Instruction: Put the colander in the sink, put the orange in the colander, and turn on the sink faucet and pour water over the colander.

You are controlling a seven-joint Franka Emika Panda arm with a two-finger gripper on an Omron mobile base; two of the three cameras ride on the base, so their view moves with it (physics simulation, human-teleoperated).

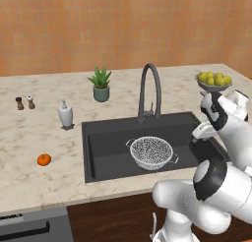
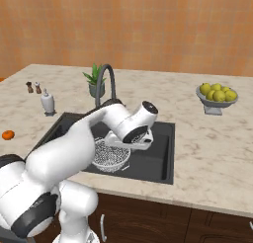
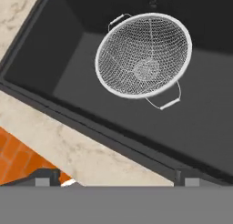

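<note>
Orange tiled wall backs a pale marbled surface (image 1: 29, 133) with a dark grey sink (image 1: 103, 137) set into it. Inside the basin the colander (image 1: 151, 152) sits upright on the floor, empty, its two small handles out to the sides; from the hand camera it lies ahead and below, well apart from the fingertips, near the basin's middle (image 3: 143, 54). The hand (image 1: 197, 134) hangs above the right part of the sink, to the right of the colander and above it, touching nothing. Its fingertips (image 3: 45, 180) show spread wide at the bottom of the hand camera's picture with nothing between them, so it is released. The sink faucet (image 1: 150, 91) arches over the back rim of the basin, behind the colander. The orange (image 1: 44, 160) lies on the surface left of the sink, well apart from both hand and colander. Farther back stand a soap dispenser (image 1: 66, 114), a potted plant (image 1: 101, 84), two small shakers (image 1: 25, 103), and at the right a grey bowl of yellow-green fruit (image 1: 214, 81).
</note>
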